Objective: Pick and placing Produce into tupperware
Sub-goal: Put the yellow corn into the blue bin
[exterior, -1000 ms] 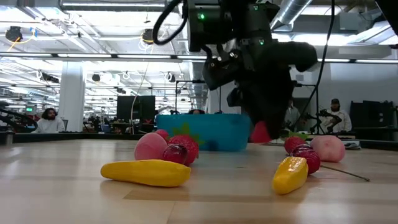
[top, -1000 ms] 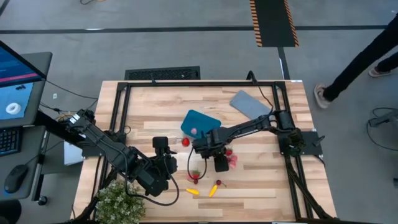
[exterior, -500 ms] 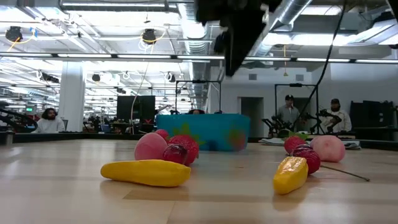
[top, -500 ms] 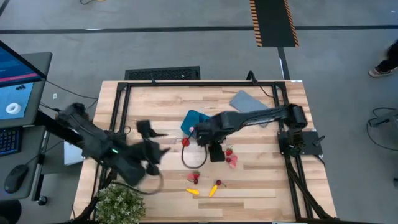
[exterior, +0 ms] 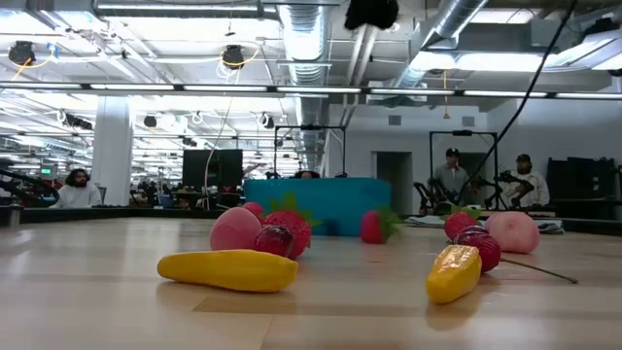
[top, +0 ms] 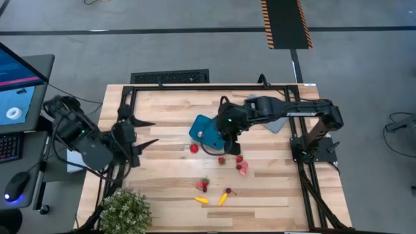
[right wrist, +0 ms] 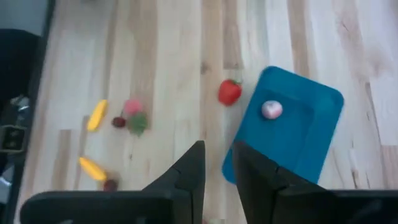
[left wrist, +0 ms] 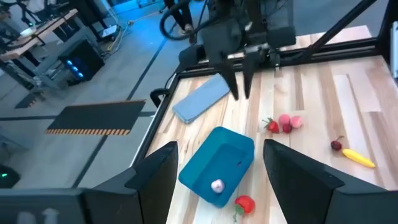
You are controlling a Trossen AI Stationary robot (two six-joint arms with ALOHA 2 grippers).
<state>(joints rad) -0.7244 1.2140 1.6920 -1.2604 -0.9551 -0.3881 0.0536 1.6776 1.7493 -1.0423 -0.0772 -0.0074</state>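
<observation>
Teal tupperware (top: 207,127) sits mid-counter, nearer the far edge, one pale pink piece (top: 201,136) inside. We see the right gripper (top: 227,133) hanging over its near rim, jaws nearly together, grasping nothing we can make out. Most produce (top: 241,166) still lies loose toward the near edge. The left gripper (top: 144,134) waits released at the left edge. Next, we judge, descend on another piece.

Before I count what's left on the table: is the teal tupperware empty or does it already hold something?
Not empty. The tupperware holds one pale pink piece, also seen inside it in the left wrist view; the red strawberry lies outside on the wood.
</observation>
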